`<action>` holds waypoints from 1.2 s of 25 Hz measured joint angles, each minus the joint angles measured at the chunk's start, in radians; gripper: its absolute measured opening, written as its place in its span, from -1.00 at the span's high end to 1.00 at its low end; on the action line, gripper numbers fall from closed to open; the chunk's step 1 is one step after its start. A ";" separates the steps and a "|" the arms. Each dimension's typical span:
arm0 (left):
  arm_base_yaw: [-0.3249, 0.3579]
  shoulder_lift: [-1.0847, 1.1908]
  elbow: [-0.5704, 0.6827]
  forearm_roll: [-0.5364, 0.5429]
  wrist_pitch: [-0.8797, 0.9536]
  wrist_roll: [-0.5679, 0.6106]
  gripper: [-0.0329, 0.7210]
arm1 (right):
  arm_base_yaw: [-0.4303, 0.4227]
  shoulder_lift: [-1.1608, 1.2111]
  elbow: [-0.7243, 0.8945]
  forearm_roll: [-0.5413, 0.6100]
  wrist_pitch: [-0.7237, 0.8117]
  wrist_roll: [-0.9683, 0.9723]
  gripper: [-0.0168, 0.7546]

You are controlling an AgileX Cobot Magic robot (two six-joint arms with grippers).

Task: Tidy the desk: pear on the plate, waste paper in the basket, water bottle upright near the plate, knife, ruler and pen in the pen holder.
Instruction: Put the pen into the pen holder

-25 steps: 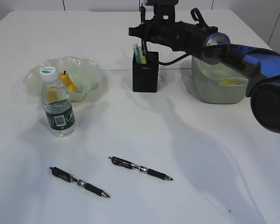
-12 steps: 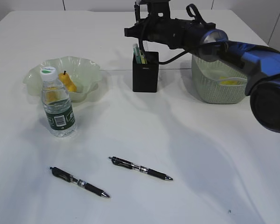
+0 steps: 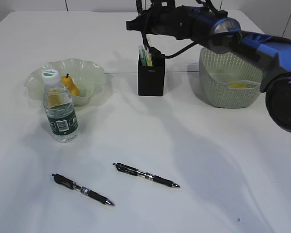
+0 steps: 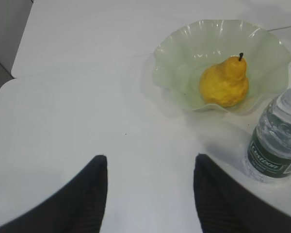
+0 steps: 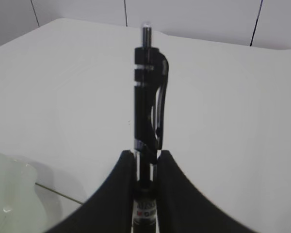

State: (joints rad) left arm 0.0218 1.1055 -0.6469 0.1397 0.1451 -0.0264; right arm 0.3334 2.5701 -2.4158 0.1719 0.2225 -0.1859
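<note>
Right claw: we saw the right gripper (image 5: 146, 160) clamped on a black pen (image 5: 148, 92), its fingers (image 5: 117, 194) pinching the lower barrel.
Pen axis: in our wrist view the pen stood upright, across the gripper's own line, clicker end up; in the outside view we could make out only a thin dark rod (image 3: 147, 30) pointing down at the holder.
Key relation: the holder (image 3: 151, 75) sat straight below the right gripper (image 3: 146, 22), and we judged that the pen's lower end was above or just at its mouth; we could not tell whether the tip had entered.
Holder contents: green-and-pale items already stood in its left side, so we judged the free room to be on the right of the mouth.
Left claw: the left gripper (image 4: 149, 187) hung apart and empty over bare desk (image 4: 87, 87), near the plate (image 4: 184, 43) with the pear (image 4: 224, 82) and the upright bottle (image 4: 276, 141).
Other pens: two lay on the near desk (image 3: 145, 175) (image 3: 81, 189), both slanting; we judged the left arm nearer to them.
</note>
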 joint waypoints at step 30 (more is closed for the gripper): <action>-0.008 0.000 0.000 -0.034 0.000 0.000 -0.15 | 0.000 -0.069 0.019 -0.076 -0.094 0.000 0.77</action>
State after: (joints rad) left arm 0.0141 1.1055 -0.6469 0.1055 0.1451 -0.0264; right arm 0.3334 2.5013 -2.3968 0.0959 0.1281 -0.1859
